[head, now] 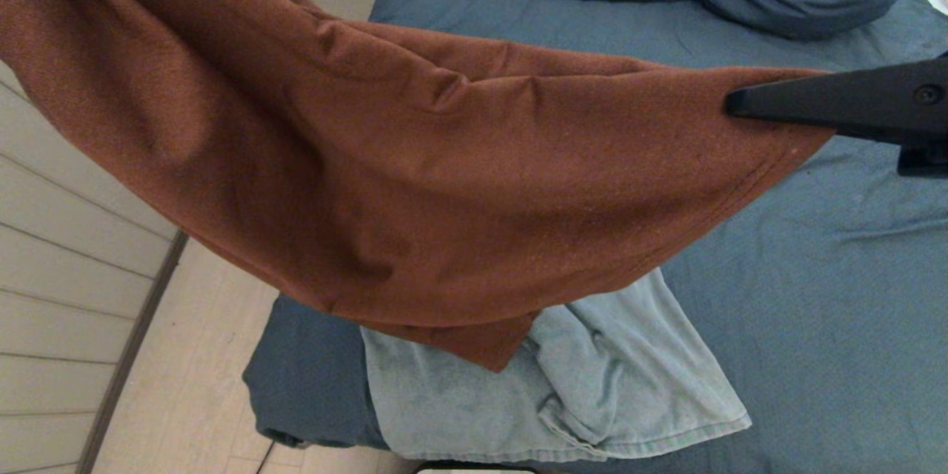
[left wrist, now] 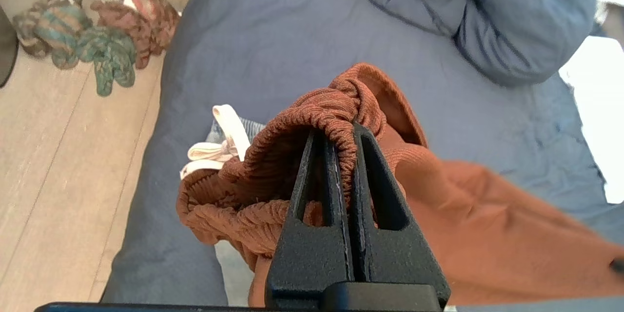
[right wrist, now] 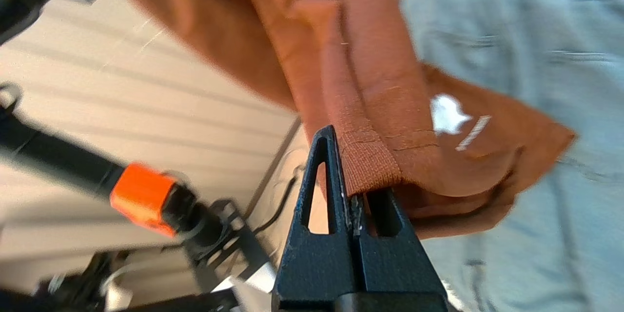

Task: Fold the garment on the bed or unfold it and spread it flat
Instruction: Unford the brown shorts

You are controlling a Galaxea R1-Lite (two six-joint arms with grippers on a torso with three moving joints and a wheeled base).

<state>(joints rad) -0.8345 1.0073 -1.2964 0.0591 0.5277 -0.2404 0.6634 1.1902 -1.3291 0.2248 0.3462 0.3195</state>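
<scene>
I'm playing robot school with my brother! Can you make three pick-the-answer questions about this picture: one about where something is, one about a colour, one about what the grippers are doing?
1. Where does the light blue cloth lie?
A. on the bed, under the raised garment
B. on the floor
C. on the pillow

2. What colour is the raised garment?
A. yellow
B. rust brown
C. white

3. How are the two grippers?
A. both open
B. one open, one shut
C. both shut on the garment

Answers: 1 A, it lies on the bed below the hanging cloth. 2 B, it is rust brown in every view. 3 C, the left gripper pinches a ribbed edge, and the right gripper pinches a hem.
</scene>
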